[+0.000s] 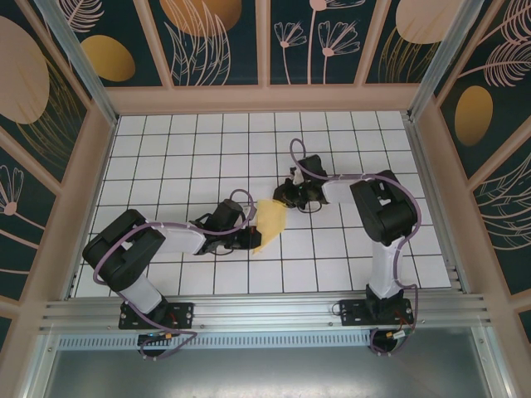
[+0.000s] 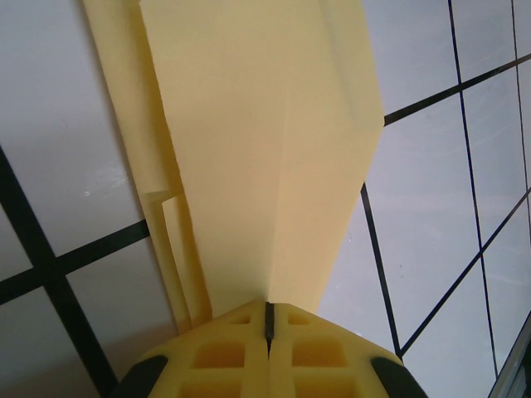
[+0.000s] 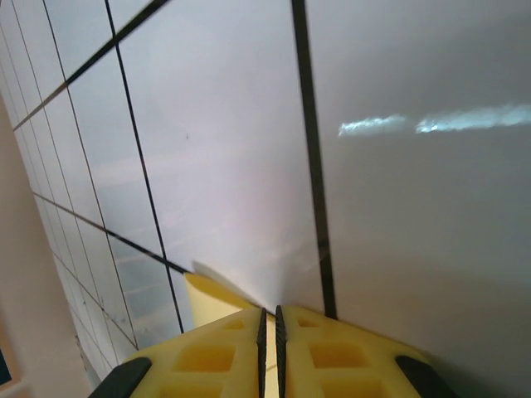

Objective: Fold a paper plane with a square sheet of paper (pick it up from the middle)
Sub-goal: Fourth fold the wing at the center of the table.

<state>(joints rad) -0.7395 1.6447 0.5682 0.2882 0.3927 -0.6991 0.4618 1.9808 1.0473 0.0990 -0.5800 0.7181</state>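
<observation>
Across the overhead view, the white tiled counter (image 1: 166,149) is sitting inside a wooden frame (image 1: 265,99) with leaf-patterned panels, and a metal rail (image 1: 265,308) is running along its near edge. The yellow paper plane (image 1: 270,222) is lying between the two arms near the counter's middle, with the black wrists covering both its ends. The left gripper (image 1: 249,239) is pinching the near, narrower end, and the right gripper (image 1: 286,197) is meeting the far, broader end. Its long axis is running near to far, leaning slightly right.

From the left wrist, the left gripper (image 2: 267,327) is pressing its pads together on the paper plane (image 2: 265,141). The paper is fanning wider away from the gripper, its centre crease running straight out.

From the right wrist, the right gripper (image 3: 270,332) is holding its pads slightly apart beside a thin yellow edge. A corner of the paper plane (image 3: 211,290) is poking out to the left above the counter (image 3: 398,207).
</observation>
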